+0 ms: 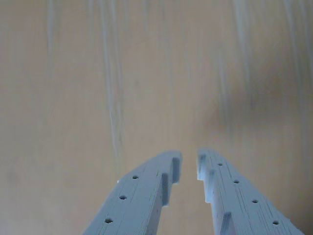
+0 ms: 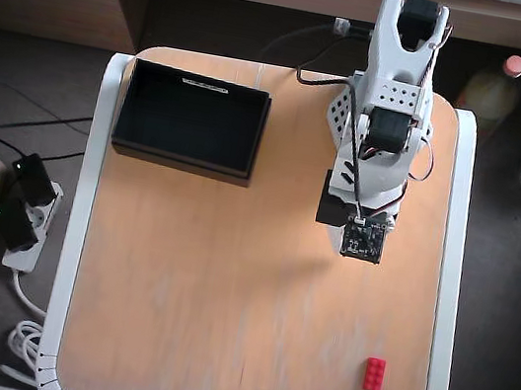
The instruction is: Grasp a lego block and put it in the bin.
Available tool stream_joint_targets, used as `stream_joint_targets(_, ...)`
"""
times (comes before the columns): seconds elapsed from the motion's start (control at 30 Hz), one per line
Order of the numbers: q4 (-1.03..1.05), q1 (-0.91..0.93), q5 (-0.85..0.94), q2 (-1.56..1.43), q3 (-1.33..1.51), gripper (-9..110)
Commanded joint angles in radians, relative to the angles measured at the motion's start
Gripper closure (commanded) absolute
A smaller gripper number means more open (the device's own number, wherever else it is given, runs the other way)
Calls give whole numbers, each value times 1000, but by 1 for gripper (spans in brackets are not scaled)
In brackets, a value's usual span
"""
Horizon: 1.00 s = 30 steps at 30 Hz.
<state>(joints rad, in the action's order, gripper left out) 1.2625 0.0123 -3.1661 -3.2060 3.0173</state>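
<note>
Here's the claw (image 1: 190,164) in the wrist view, its two pale blue fingers (image 1: 142,196) drawn close with only a thin gap between the tips, pinching nothing, just bare table (image 1: 98,88) beneath. Nothing to grab in that view, and the overhead view shows why: the arm (image 2: 384,126) sits folded near the far edge of the table, its wrist tilted well forward over open wood. The red brick (image 2: 374,374) lies well apart from it, near the close right corner in that view, studs up and clear on all sides, so it should be an easy target once the arm reaches out. The black bin (image 2: 185,154) waits at the far left, empty as far as I can see. My read: the grasp hasn't begun, and the fingers will need to spread before closing on the brick.
</note>
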Motion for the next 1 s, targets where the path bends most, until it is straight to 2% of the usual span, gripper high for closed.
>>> stream_joint_targets(0.0,-91,-28,-28,-43,140,101)
stream_joint_targets(0.97,-123,-52,64,908,-859,101)
